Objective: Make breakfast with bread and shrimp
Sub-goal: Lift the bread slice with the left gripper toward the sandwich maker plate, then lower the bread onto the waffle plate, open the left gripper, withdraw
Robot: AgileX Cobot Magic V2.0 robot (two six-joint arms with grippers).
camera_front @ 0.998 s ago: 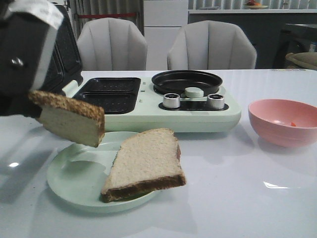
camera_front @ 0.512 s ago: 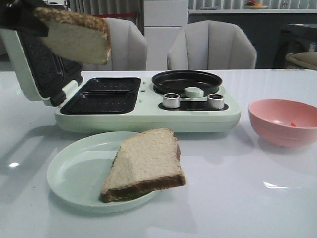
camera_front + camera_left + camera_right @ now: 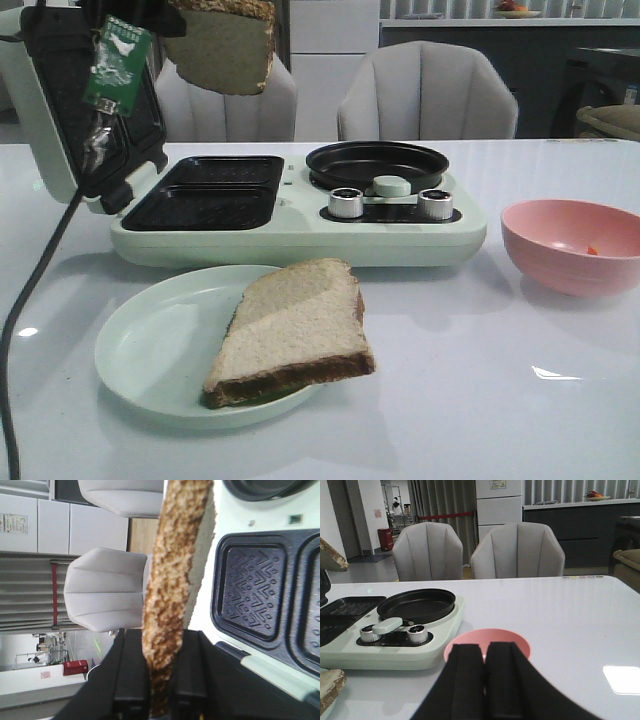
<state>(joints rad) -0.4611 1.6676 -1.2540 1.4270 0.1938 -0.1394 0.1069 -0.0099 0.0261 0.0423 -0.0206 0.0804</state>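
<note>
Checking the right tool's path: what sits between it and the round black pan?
In the right wrist view, the pink bowl sits directly before the right tool; then the pale green cooker body up to the pan.

Held slice (image 3: 222, 48): top edge cut off by the front view's frame; in the left wrist view its lower end is hidden between the left claw (image 3: 161, 680) fingers. Left arm: mostly out of frame in front view. Plate slice (image 3: 329, 687): only a corner shows in the right wrist view. Pink bowl (image 3: 572, 243): one orange speck inside, too small to identify; largely hidden behind the right claw (image 3: 485, 680) in the right wrist view.
</note>
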